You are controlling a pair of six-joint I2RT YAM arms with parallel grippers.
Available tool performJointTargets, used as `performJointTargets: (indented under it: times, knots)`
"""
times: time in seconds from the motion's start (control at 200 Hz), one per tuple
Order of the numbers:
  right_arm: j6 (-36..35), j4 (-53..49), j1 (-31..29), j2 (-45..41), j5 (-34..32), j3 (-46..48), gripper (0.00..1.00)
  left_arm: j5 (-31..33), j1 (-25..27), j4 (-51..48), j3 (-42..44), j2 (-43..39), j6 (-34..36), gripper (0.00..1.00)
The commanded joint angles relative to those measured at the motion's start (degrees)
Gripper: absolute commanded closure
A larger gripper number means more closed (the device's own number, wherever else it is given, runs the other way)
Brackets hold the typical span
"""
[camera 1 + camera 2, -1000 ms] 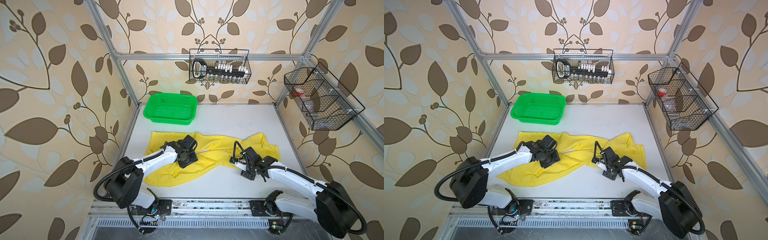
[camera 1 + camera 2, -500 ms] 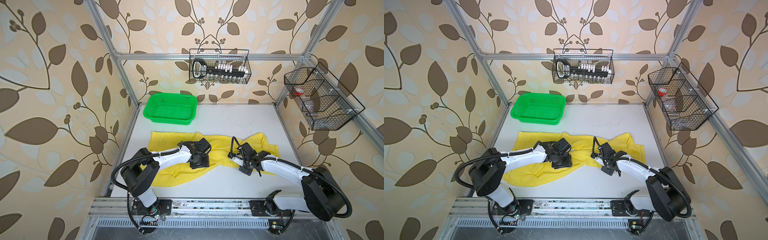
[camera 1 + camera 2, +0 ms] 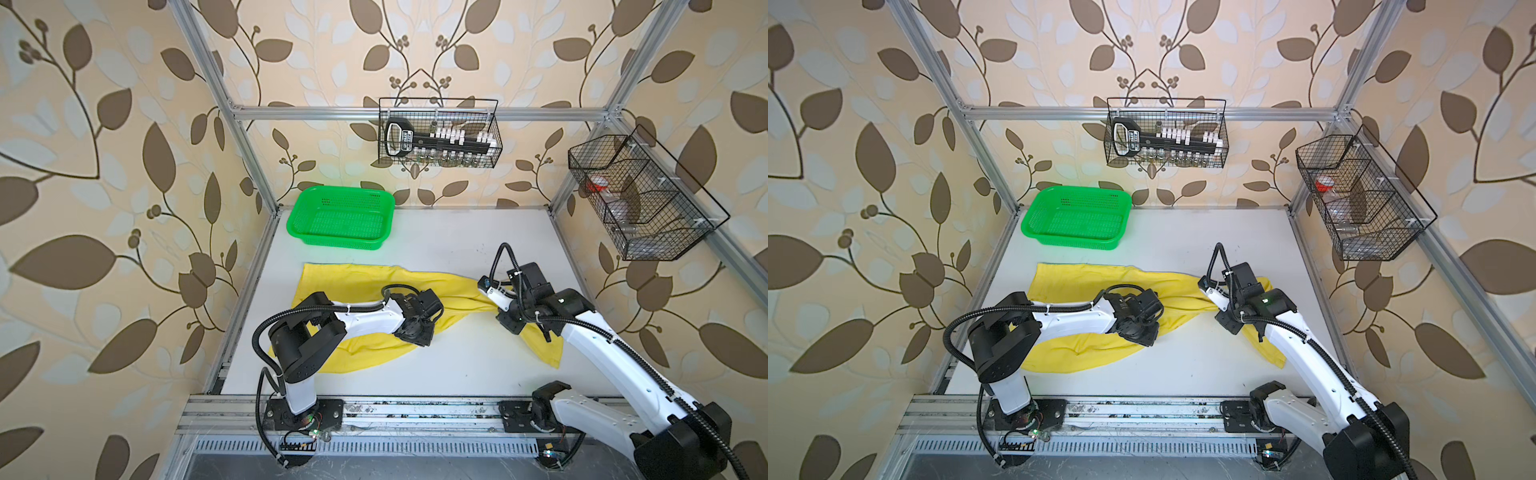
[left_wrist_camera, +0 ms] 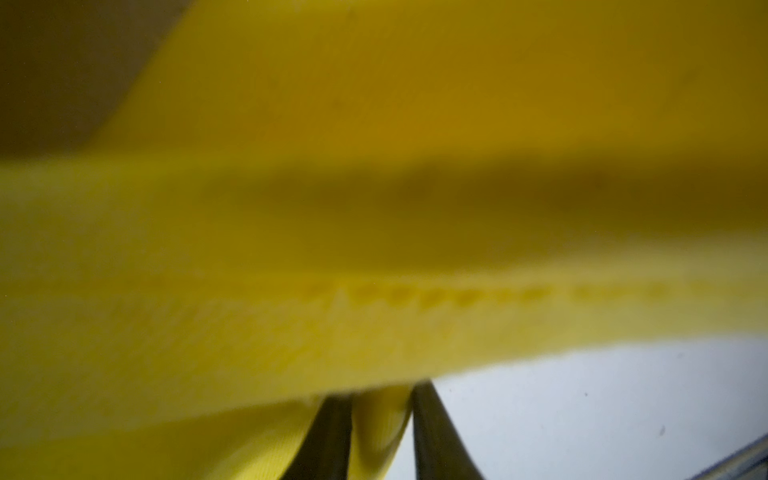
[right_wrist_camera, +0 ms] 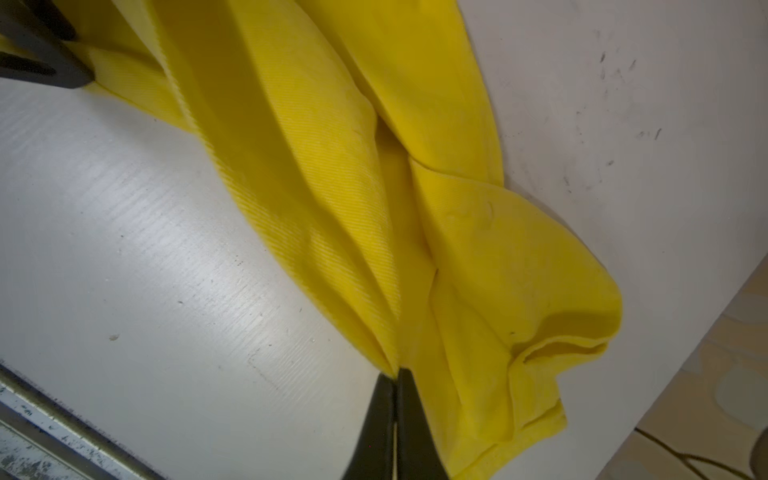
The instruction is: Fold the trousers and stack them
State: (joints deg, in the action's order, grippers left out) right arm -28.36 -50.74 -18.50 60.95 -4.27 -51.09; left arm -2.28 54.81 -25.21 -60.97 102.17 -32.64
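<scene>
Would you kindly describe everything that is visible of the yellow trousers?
The trousers are plain bright yellow, soft ribbed-looking fabric with a stitched hem. They lie crumpled across the white table, apart from the green basket. The left gripper pinches their near edge midway; the right gripper pinches a bunched fold near the right end.

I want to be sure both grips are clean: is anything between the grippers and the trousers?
Nothing visible. The left gripper has cloth of the trousers between its jaws; the right gripper is shut on a gathered fold.
</scene>
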Motion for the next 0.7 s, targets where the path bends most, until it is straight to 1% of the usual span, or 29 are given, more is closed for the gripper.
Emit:
performJointTargets:
  times: [0.0,0.03,0.16,0.255,0.3,0.365,0.495,0.545,0.695]
  knots:
    - [-1.61,-3.49,1.82,1.90,-0.31,-2.78,1.00,2.65,0.26,-2.92,-0.20,-1.30,3.97,0.96]
    - [-1.46,-2.88,2.04,2.60,-1.33,-3.67,1.00,2.69,0.24,-3.42,0.09,-2.39,4.20,1.00]
    - [-0.24,-0.55,2.49,6.90,-4.71,-7.19,1.00,1.10,0.72,-8.25,0.21,-6.44,5.35,1.00]
    - [-0.03,1.09,2.48,10.85,-9.71,-9.60,1.00,-1.56,1.41,-10.70,1.13,-10.87,5.56,1.00]
    - [-0.31,1.94,2.44,12.94,-13.53,-10.77,1.00,-3.68,1.90,-11.62,1.66,-12.98,6.15,1.00]
    - [-1.42,3.68,2.51,14.98,-15.89,-12.00,1.00,-5.61,2.78,-12.93,3.04,-14.98,6.85,1.00]
    - [-2.65,5.02,2.49,19.56,-16.51,-13.80,1.00,-8.35,3.46,-15.89,6.61,-16.35,7.67,1.00]
    - [-2.99,5.15,2.48,21.32,-16.49,-14.27,1.00,-8.27,3.78,-16.67,7.97,-17.26,8.22,1.00]
    - [-3.79,4.18,2.20,27.08,-12.70,-14.48,1.00,-7.68,3.81,-19.34,9.26,-18.89,10.33,1.00]
